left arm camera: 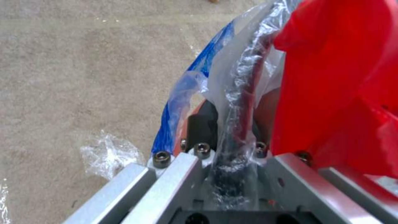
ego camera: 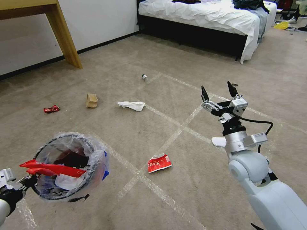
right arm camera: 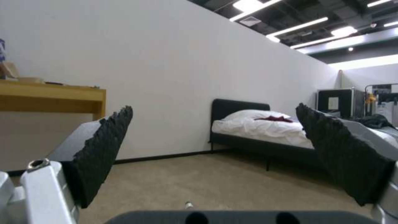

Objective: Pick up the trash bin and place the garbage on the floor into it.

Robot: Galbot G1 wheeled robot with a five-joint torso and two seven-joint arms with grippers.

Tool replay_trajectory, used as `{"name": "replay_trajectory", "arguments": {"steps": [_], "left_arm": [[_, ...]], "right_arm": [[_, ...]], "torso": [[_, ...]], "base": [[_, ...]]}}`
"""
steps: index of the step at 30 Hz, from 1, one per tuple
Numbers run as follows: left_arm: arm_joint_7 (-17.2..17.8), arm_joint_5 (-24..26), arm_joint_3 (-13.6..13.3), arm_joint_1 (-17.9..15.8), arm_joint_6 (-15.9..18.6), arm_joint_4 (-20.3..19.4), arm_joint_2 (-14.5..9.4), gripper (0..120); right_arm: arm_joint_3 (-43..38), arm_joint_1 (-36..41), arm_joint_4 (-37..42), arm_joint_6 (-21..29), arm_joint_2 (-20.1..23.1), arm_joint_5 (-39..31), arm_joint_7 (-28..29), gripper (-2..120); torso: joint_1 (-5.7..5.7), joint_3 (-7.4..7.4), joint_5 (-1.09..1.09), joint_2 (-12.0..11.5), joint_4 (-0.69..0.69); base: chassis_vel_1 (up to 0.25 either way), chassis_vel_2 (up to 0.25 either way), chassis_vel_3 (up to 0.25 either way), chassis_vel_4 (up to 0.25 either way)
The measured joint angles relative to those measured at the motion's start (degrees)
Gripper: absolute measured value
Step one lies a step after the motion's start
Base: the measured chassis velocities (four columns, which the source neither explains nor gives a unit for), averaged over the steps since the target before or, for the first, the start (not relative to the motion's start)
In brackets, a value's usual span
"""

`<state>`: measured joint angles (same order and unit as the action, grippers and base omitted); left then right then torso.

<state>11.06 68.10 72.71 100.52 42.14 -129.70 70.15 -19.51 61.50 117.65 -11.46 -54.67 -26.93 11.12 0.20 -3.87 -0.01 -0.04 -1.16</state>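
Head view: my left end effector (ego camera: 27, 182) sits low at my left, pinching the rim of the small round trash bin (ego camera: 68, 166) with dark mesh sides and a clear plastic liner printed blue. Inside lie a long red wrapper (ego camera: 52, 168) and white tissue (ego camera: 68, 181). My right end effector (ego camera: 219, 91) hangs above the floor with its black ridged fingers spread wide, holding nothing. On the beige short-pile carpet (ego camera: 198, 179), crossed by pale tape lines, litter lies scattered: a crushed red can (ego camera: 159, 163), a crumpled white tissue (ego camera: 131, 105), a tan paper packet (ego camera: 91, 100), a small red wrapper (ego camera: 51, 109) and a small bottle (ego camera: 145, 77). Beyond stand a white-sheeted bed (ego camera: 204, 16) and a wooden surface (ego camera: 41, 9).
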Motion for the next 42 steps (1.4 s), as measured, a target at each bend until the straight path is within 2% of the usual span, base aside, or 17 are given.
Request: {"name": "replay_trajectory", "arguments": {"steps": [7,11,12,13,14,15,18,19,22,25,27,30,32,35,36,38,42], "left_arm": [[0.0,0.0,0.03,-0.07,0.0,-0.01,0.26,1],[-0.02,-0.04,0.03,-0.1,0.0,-0.02,0.56,1],[-0.02,-0.04,0.03,-0.11,0.0,-0.09,0.62,1],[-0.02,-0.04,0.03,-0.11,0.0,-0.09,0.62,1],[0.04,0.02,0.02,-0.35,0.0,-0.11,0.62,1],[0.04,0.02,0.02,-0.35,0.0,-0.11,0.62,1],[0.65,0.72,-0.97,-2.2,-0.01,0.36,-0.43,1],[0.65,0.72,-0.97,-2.2,-0.01,0.36,-0.43,1],[-0.03,0.75,-0.68,-1.37,-0.01,0.48,-0.3,1],[-0.11,0.81,-0.48,-1.18,-0.01,0.36,-0.21,1],[-0.26,0.93,-0.12,-0.86,-0.01,-0.1,0.01,1],[-0.36,1.06,-0.05,-0.67,-0.01,-0.41,0.45,1],[-0.62,0.95,0.06,-0.17,-0.01,-0.65,1.1,1],[-0.9,0.8,0.26,0.45,-0.01,-0.81,1.57,1],[-0.9,0.8,0.26,0.45,-0.01,-0.81,1.57,1],[-1.16,0.42,0.41,1.0,-0.01,-0.92,1.97,1],[-1.43,-0.09,0.36,1.12,-0.01,-0.82,2.48,1]], "right_arm": [[0.88,-1.08,-0.43,0.7,0.49,-0.85,-0.06,100],[4.81,-5.28,-0.46,5.57,1.91,-3.55,2.37,100],[7.18,-8.15,-0.38,11.56,3.13,-5.94,4.24,100],[7.18,-8.15,-0.38,11.56,3.13,-5.94,4.24,100],[9.59,-11.28,-0.2,17.83,4.7,-9.13,5.56,100],[9.59,-11.28,-0.2,17.83,4.7,-9.13,5.56,100],[16.64,-20.06,-0.92,35.01,10.88,-19.55,8.65,100],[16.64,-20.06,-0.92,35.01,10.88,-19.55,8.65,100],[29.01,-30.46,-6.4,46.06,13.89,-22.75,5.79,100],[33.22,-33.59,-8.0,48.26,14.02,-22.7,4.26,100],[43.54,-42.18,-10.86,51.29,13.96,-20.33,-2.41,100],[52.45,-49.25,-13.85,50.27,13.17,-14.21,-9.52,100],[60.82,-54.67,-18.62,44.79,12.17,-4.76,-20.27,100],[67.11,-58.58,-24.16,38.78,10.81,4.47,-30.84,100],[67.11,-58.58,-24.16,38.78,10.81,4.47,-30.84,100],[69.78,-60.5,-30.26,32.81,8.51,14.1,-43.32,100],[71.08,-61.29,-34.13,29.47,6.51,19.25,-50.16,100]], "torso": [[0.0,0.0,0.0,0.0,-0.01],[0.0,0.0,0.0,0.0,0.0],[0.0,-0.01,0.0,0.0,0.0],[0.0,-0.01,0.0,0.0,0.0],[0.0,0.0,0.01,0.0,0.0],[0.0,0.0,0.01,0.0,0.0],[0.0,0.0,-0.02,0.0,-0.04],[0.0,0.0,-0.02,0.0,-0.04],[0.0,-0.01,0.0,0.0,-0.02],[0.0,-0.01,0.0,0.0,0.0],[0.0,-0.01,0.02,0.0,0.01],[-0.01,0.0,-0.06,0.0,0.01],[0.0,-0.01,0.01,0.0,0.01],[0.0,-0.01,-0.01,0.0,0.01],[0.0,-0.01,-0.01,0.0,0.01],[0.0,-0.01,0.01,0.0,-0.01],[0.0,-0.01,0.01,0.0,0.01]], "base": [[0.0,0.0,0.0,0.0],[0.0,0.0,0.0,0.0],[0.0,0.0,0.0,0.0],[0.0,0.0,0.0,0.0],[0.0,0.0,0.0,0.0],[0.0,0.0,0.0,0.0],[0.0,0.0,0.0,0.0],[0.0,0.0,0.0,0.0],[0.0,0.0,0.0,0.0],[0.0,0.0,0.0,0.0],[0.0,0.0,0.0,0.0],[0.0,0.0,0.0,0.0],[0.0,0.0,0.0,0.0],[0.0,0.0,0.0,0.0],[0.0,0.0,0.0,0.0],[0.0,0.0,0.0,0.0],[0.0,0.0,0.0,0.0]]}}
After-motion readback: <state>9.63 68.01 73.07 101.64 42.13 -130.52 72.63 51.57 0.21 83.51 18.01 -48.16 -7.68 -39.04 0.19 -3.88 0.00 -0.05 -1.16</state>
